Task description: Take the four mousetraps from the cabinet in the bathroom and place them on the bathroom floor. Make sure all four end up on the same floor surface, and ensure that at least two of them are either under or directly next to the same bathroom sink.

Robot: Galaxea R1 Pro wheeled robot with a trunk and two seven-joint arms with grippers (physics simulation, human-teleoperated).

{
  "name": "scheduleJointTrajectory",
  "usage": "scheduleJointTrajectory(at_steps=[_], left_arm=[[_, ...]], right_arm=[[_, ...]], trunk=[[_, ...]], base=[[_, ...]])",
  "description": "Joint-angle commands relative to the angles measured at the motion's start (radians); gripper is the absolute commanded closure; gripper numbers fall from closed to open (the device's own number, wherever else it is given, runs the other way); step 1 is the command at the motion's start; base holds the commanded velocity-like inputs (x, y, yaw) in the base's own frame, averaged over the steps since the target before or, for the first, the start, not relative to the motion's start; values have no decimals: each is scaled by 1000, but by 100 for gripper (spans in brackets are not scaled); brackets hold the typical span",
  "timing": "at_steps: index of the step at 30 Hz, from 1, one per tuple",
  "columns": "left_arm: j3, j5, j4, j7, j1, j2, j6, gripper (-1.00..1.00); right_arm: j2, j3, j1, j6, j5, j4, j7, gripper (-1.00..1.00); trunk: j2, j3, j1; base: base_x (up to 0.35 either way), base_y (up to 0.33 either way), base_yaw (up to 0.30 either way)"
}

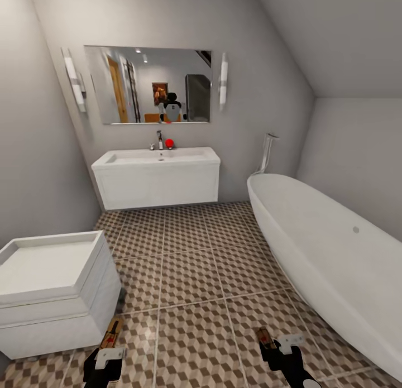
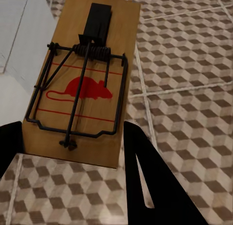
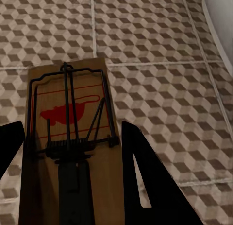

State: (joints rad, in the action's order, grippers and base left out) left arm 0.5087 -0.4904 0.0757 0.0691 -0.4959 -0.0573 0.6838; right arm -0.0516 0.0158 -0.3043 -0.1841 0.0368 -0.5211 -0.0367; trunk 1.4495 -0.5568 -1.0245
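Observation:
I hold one mousetrap in each hand above the cube-patterned bathroom floor (image 1: pixel 190 265). My left gripper (image 1: pixel 110 344) is shut on a tan mousetrap (image 1: pixel 113 330) beside a white unit. The left wrist view shows this mousetrap (image 2: pixel 82 84) with its red mouse mark and dark spring bar, clamped between the black fingers (image 2: pixel 145 186) of the left gripper (image 2: pixel 73 140). My right gripper (image 1: pixel 272 343) is shut on a second mousetrap (image 1: pixel 264 336). In the right wrist view the right gripper (image 3: pixel 72 135) grips that trap (image 3: pixel 73 113). The bathroom sink (image 1: pixel 157 156) stands at the far wall. The cabinet is in view.
A white oval bathtub (image 1: pixel 329 248) runs along the right side. A low white unit with a recessed top (image 1: pixel 50 290) stands at the near left. A mirror (image 1: pixel 148 85) hangs above the sink, and a small red object (image 1: pixel 169 143) sits by the tap (image 1: pixel 159 139).

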Motion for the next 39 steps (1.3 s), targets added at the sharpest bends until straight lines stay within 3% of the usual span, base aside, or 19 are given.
scheduleJointTrajectory(at_steps=[1, 39], left_arm=[[8, 6, 3, 12, -1, 1, 3, 100], [8, 6, 3, 12, -1, 1, 3, 100]], right_arm=[[-1, 2, 0, -3, 3, 1, -1, 100], [-1, 2, -1, -3, 3, 1, 0, 100]], trunk=[[0, -1, 0], [0, -1, 0]], base=[[293, 0, 2], [294, -101, 27]])
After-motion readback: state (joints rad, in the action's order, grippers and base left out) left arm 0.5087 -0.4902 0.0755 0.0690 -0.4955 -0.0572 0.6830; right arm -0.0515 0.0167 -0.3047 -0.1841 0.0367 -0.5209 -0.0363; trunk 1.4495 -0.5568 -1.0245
